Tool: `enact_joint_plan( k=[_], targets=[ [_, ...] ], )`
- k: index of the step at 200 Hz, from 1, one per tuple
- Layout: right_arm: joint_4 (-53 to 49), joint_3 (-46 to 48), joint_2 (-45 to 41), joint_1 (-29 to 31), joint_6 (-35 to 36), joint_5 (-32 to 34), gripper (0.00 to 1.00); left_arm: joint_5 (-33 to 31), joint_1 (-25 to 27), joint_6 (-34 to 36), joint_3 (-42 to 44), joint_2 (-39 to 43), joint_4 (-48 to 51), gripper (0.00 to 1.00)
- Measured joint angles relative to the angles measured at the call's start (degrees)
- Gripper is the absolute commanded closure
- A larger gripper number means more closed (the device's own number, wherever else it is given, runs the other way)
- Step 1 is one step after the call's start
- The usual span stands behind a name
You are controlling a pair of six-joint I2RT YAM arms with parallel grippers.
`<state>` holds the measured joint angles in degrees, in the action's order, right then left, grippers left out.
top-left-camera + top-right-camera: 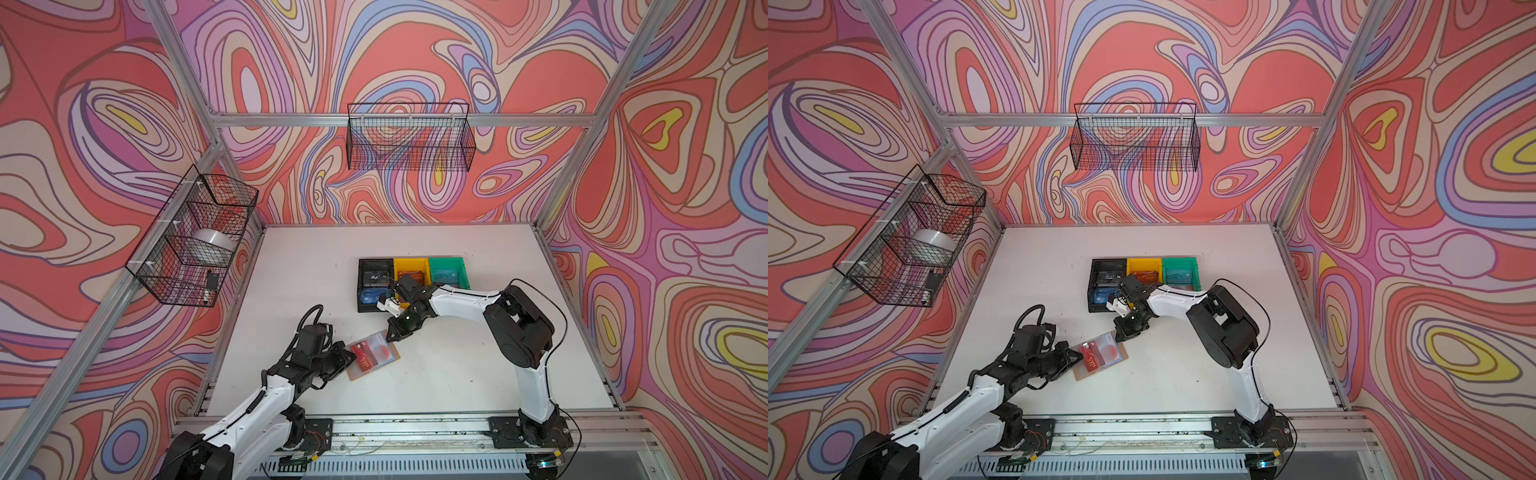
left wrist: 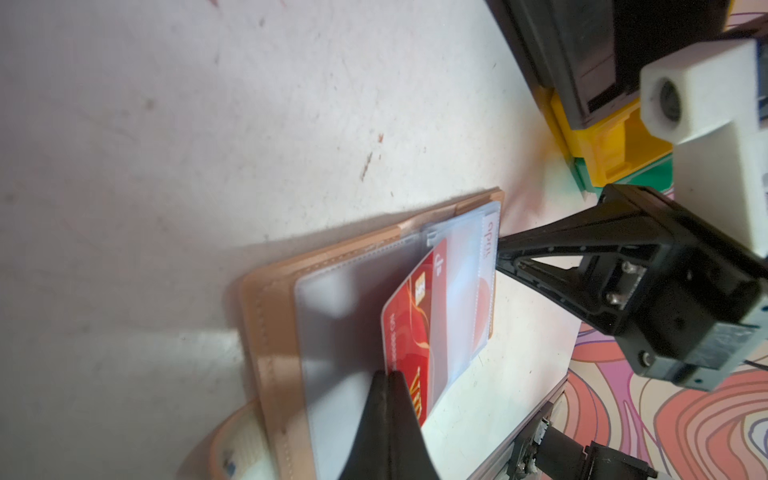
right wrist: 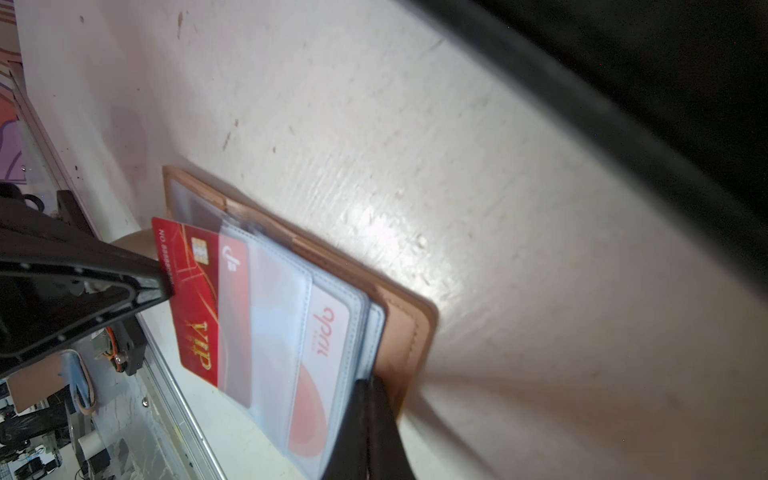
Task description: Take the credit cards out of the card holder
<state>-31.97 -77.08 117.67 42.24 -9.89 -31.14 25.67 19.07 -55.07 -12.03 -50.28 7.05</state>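
Toward the front edge of the white, scuffed bench, left of middle, one card holder lies open and flat. It is a tan, stitched, leather-look booklet with clear plastic sleeve pages, and two cards show in it. The left gripper, its black fingers pressed together, pinches an edge of the red VIP card. This thin, glossy rectangle with a gold chip sticks partly out of its sleeve toward that gripper. Under the frosted pages sits the whitish card with a red round blotch (its pale lettering is hard to read). The right gripper is closed on the holder's far corner, nipping the sleeve pages there. Farther back, about mid-bench, three open plastic bins stand touching in a row: a black bin, a yellow bin and a green bin. A blue card lies in the black one. Beyond, a wire basket hangs on the left wall and a second wire basket on the back wall.
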Motion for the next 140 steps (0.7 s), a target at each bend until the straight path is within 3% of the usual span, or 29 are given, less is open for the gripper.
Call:
enact_joint_plan(
  k=[59, 140],
  targets=[
    [-3.0, -0.6, -1.2, 0.0, 1.6, 0.7, 0.81, -0.5, 0.0, 0.7, -1.2, 4.5, 6.9, 1.0],
    [-6.5, -4.4, -7.6, -2.5, 4.3, -2.0, 0.77, -2.4, 0.0, 4.2, -9.1, 8.2, 18.4, 1.0]
  ],
)
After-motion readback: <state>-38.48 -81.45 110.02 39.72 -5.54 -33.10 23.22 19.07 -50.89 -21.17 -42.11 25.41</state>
